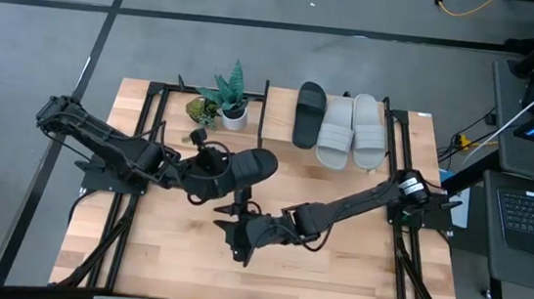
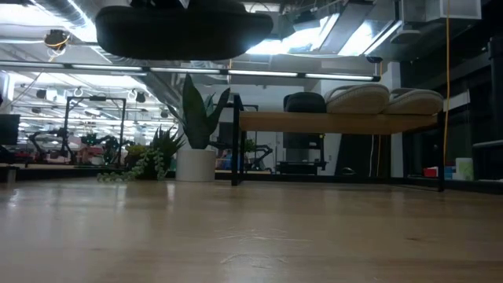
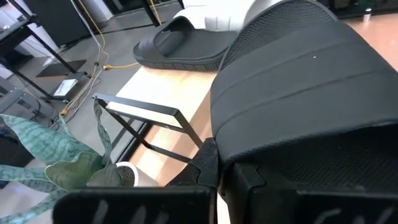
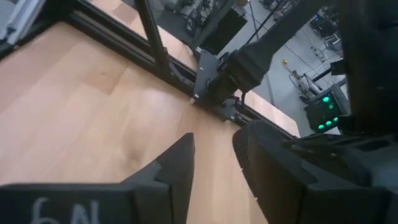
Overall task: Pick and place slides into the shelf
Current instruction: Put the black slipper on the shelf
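Left gripper is clamped on a black slide, holding it up off the table mid-board; in the low view the slide hangs high above the surface. Left wrist view shows the pinch at the strap's edge, right at the fingers.

Right gripper sits well above the table near the front centre, holding nothing. In its own wrist view the fingers stand apart over bare wood.

Shelf is at the far edge of the table. 3 slides already on it: 1 black, 2 grey, side by side. Free space on the board left of the black one, next to the plant.

Handling guess:
- Foam-type slide, light, so the load on the arm should be trivial.
- Sole looks semi-stiff but likely flexes; an end grip lets the toe droop or swing.
- Textured footbed should give the pads decent friction; the moulded strap looks smoother.
- Best hold is probably across the sole edge or through the strap arch.
- Keep it level when clearing the shelf's black frame.
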Tool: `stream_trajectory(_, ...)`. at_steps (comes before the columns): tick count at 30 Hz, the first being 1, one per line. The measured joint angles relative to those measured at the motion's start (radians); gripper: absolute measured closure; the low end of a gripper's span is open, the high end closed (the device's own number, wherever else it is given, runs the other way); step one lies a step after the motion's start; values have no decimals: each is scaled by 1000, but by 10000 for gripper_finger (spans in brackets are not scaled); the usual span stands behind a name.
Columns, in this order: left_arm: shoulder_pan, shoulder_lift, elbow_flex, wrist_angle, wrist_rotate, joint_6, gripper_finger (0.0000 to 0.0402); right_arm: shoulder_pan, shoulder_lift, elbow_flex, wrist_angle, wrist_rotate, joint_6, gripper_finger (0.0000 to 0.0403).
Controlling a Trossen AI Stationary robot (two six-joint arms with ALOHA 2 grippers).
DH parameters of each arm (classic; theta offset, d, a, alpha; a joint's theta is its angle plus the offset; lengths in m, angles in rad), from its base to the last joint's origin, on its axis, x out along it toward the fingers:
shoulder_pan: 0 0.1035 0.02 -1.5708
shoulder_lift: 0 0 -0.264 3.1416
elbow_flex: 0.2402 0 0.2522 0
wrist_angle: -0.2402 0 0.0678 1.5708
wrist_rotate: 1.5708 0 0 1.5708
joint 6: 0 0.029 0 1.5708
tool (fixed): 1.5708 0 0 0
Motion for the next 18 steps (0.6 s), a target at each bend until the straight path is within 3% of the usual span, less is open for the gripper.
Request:
stream_trajectory(6, -1, 0, 0, 9, 15, 18, 401, -1, 32, 0, -13, 5, -64, 250)
stream_trajectory(11, -1, 0, 0, 8, 41, 18, 401, -2, 32, 0, -42, 153, -78, 250)
stream_trajectory(18, -1, 0, 0, 8, 45, 18, 401, -12, 32, 0, -70, 178, -100, 250)
